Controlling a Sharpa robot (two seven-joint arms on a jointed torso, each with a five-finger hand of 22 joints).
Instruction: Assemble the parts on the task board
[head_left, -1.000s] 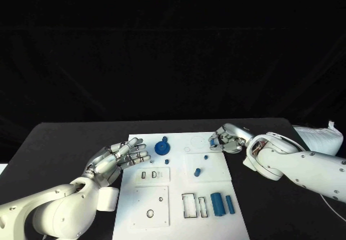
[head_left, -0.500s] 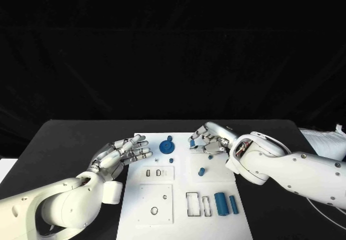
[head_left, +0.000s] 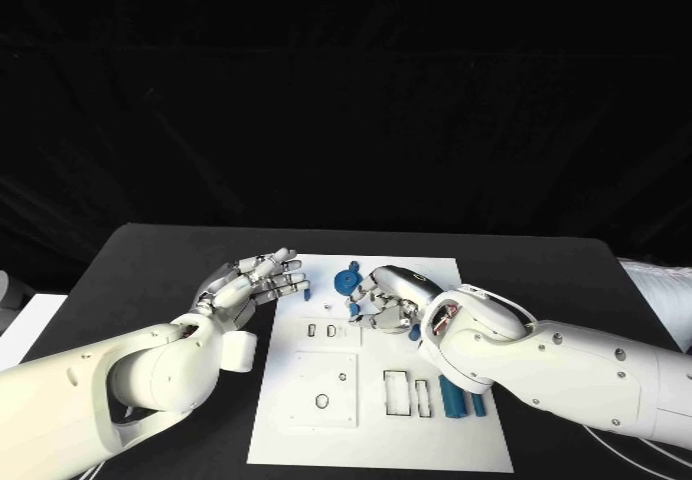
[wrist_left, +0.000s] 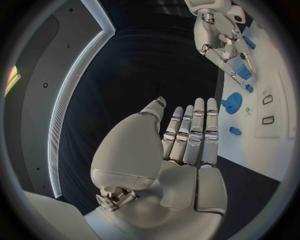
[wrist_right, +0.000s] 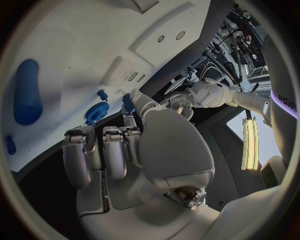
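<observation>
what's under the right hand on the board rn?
The right hand hovers over the task board, pinching a small blue part. The blue gear lies beside it; the board directly below is covered.

A robotics lab or test cell. A black table (head_left: 159, 265) stands against black drapes and carries a white task board (head_left: 378, 435). Cables and rigging (wrist_right: 228, 47) crowd the room beyond.

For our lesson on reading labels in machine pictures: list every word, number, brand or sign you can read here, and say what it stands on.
Dark lettering on the robot's body at the edge of the right wrist view: cut off and bent, too blurred to read.
White task board: outlined slots and holes, no legible words or numbers.
Small blue parts: no markings legible.
Silver left hand and silver right hand: no text legible.
</observation>
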